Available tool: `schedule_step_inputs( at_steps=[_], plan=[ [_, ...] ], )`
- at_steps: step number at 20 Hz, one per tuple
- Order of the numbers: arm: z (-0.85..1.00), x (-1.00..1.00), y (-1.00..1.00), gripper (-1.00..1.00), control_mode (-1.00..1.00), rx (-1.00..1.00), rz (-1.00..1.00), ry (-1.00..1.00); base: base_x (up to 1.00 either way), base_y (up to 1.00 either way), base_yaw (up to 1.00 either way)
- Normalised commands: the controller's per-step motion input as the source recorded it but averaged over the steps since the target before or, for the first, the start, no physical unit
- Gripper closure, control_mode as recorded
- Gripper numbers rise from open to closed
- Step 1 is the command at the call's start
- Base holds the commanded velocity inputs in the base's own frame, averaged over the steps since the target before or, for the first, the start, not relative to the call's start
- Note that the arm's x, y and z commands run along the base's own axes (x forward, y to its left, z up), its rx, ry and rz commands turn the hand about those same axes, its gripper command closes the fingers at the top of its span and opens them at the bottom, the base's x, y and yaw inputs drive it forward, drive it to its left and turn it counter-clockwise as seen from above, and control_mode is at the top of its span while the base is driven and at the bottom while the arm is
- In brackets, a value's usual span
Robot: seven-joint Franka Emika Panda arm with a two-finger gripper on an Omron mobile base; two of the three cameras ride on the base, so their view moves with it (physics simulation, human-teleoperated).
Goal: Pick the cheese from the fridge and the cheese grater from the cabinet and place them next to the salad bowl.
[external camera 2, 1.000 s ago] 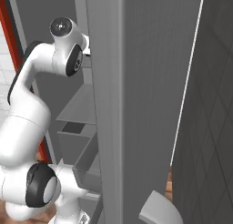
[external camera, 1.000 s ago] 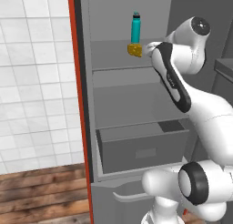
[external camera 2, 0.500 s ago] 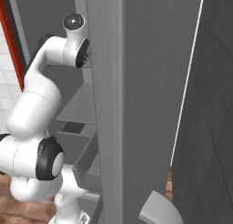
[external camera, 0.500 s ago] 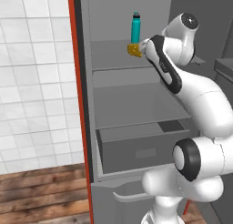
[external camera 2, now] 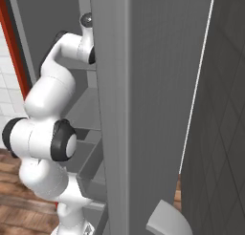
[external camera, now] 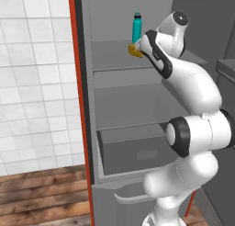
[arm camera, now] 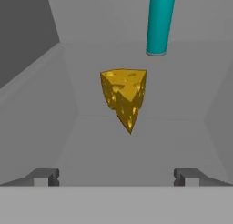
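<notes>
The arm is reached up into the open fridge [external camera: 137, 105], and the gripper [arm camera: 116, 176] is aimed straight at the cheese [arm camera: 124, 98], which sits on the upper shelf [external camera: 114, 64]. In the hand view the yellow-orange wedge is centred between the two fingertips [arm camera: 44, 176], which are spread as wide as they go and hold nothing. The wedge is seen ahead of the tips, not yet between them, so the step in hand is judged to be the final approach before a grasp.

A teal bottle [arm camera: 159, 22] stands upright just behind the cheese and a little to one side. The wide spread of the jaws is probably meant to give clearance round the wedge (its faces taper to a point, so a poor grip could slip). The bottle may be knocked if the hand is pushed too deep.

In the left base view the cheese [external camera: 133, 50] is partly hidden by the wrist, at the foot of the bottle [external camera: 137, 27]; whether the hand is touching it cannot be told for certain from that side. In the right base view the arm is seen passing behind the grey fridge door [external camera 2: 153, 100].

The cheese is not yet lifted, and the grater is yet to be fetched.
</notes>
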Motion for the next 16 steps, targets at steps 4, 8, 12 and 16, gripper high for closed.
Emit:
schedule_step_inputs(
  at_steps=[4, 8, 12, 16],
  plan=[
    [-0.01, 0.63, 0.0, -1.0, -1.0, -0.03, 0.03, 0.07, 0.0, 0.0, 0.0],
    [0.0, 0.55, 0.0, -1.0, -1.0, -0.04, 0.03, 0.04, 0.0, 0.0, 0.0],
    [-0.02, 0.51, 0.0, -1.0, -1.0, -0.05, 0.03, 0.01, 0.0, 0.0, 0.0],
    [-0.09, 0.46, 0.0, -1.0, -1.0, -0.05, 0.03, 0.0, 0.0, 0.0, 0.0]
  ],
)
